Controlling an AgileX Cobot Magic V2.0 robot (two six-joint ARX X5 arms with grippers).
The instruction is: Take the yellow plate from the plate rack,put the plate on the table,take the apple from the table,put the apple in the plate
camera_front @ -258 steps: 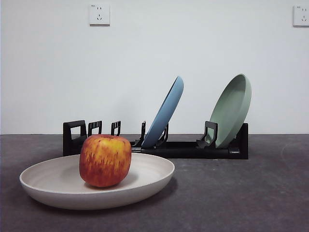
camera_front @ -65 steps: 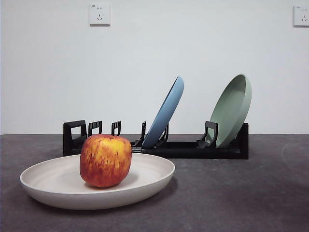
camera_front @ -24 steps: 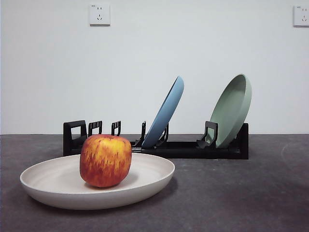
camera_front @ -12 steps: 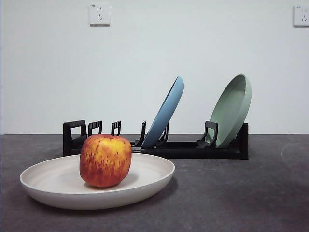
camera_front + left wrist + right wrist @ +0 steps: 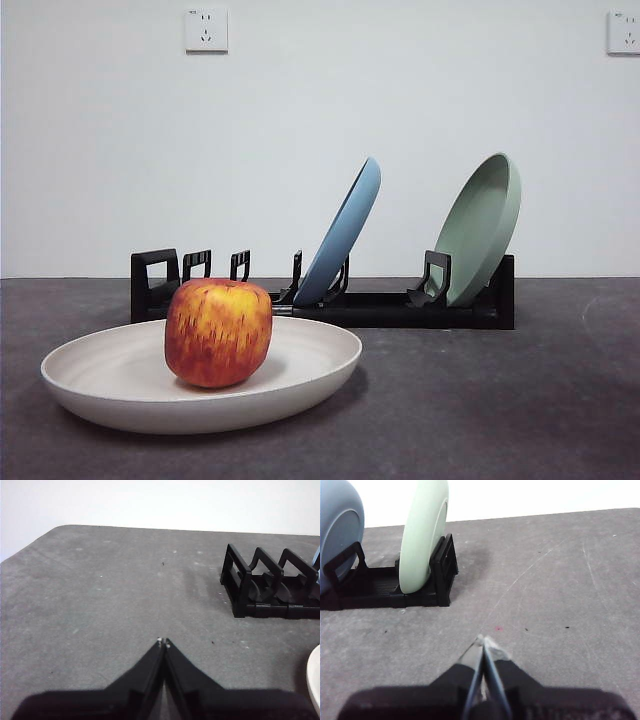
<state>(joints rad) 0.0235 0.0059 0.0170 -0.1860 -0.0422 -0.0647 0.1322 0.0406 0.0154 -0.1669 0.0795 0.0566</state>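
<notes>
Apple point(image 5: 218, 333): red streaked with yellow-orange; upright in the yellow plate, a little right of its middle; nothing grips it
Yellow plate point(image 5: 300, 372): cream, shallow; flat on the surface at near left, in front of the rack's left end; a sliver of rim shows in the left wrist view point(image 5: 315, 680)
Plate rack point(image 5: 400, 308): long, black; far side of the surface; left slots bare
Light blue plate point(image 5: 345, 232): on edge in the rack's middle, leaning right
Sage green plate point(image 5: 482, 226): on edge at the rack's right end, leaning right
Surface point(image 5: 500, 400): dark grey, mottled
Left pincer point(image 5: 163, 642): jaws pressed together, holding nothing; over bare surface left of the rack
Right pincer point(image 5: 483, 641): jaws closed tip to tip, empty; over bare surface right of the rack
Wall: white; two sockets point(image 5: 206, 30) high up
</notes>
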